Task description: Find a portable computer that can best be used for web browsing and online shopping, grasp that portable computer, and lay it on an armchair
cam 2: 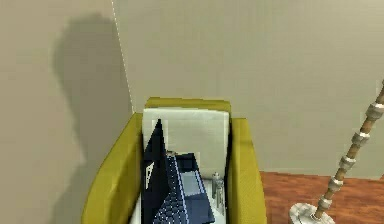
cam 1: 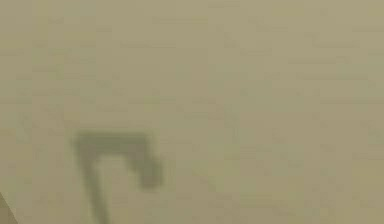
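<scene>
In your arm side view, a yellow-green armchair (cam 2: 112, 182) stands against a beige wall (cam 2: 260, 60), close to a corner of the room. It has a white back cushion (cam 2: 186, 130) between two thick padded arms. The laptop (cam 2: 182, 192) is on the seat of that armchair. It is open, with its dark screen standing up toward the arm on the picture's left. Its keyboard half lies flat on the seat and runs down to the picture's bottom edge. Just beside the keyboard half, toward the arm on the picture's right, you see a small grey upright thing (cam 2: 215, 186). It is too small for you to tell what it is, or whether it touches the laptop.

As for the gripper, you cannot tell from these pictures whether it is parted or closed, or whether it has hold of anything.

To the right of the armchair there is reddish wooden floor (cam 2: 285, 185). A floor lamp (cam 2: 345, 165) with a pale beaded pole rises from a round base near the bottom edge.

Your forward view faces a plain beige wall up close
</scene>
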{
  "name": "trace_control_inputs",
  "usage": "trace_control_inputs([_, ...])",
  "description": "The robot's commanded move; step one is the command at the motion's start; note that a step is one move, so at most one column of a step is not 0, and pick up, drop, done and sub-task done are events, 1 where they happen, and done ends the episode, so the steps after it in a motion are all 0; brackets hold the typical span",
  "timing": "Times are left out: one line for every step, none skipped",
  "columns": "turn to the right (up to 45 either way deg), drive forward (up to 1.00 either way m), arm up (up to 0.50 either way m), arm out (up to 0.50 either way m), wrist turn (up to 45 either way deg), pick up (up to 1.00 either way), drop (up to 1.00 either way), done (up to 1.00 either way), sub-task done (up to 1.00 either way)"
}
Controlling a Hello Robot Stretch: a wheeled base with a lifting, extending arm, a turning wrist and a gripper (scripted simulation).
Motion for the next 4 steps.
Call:
trace_control_inputs([0.0,0.00,0.00,0.00,0.0,0.00,1.00,0.00,0.00])
trace_control_inputs([0.0,0.00,0.10,0.00,0.0,0.00,0.00,0.00,0.00])
trace_control_inputs([0.0,0.00,0.00,-0.06,0.0,0.00,0.00,0.00,0.00])
trace_control_inputs([0.0,0.00,0.00,0.00,0.0,0.00,0.00,1.00,0.00])
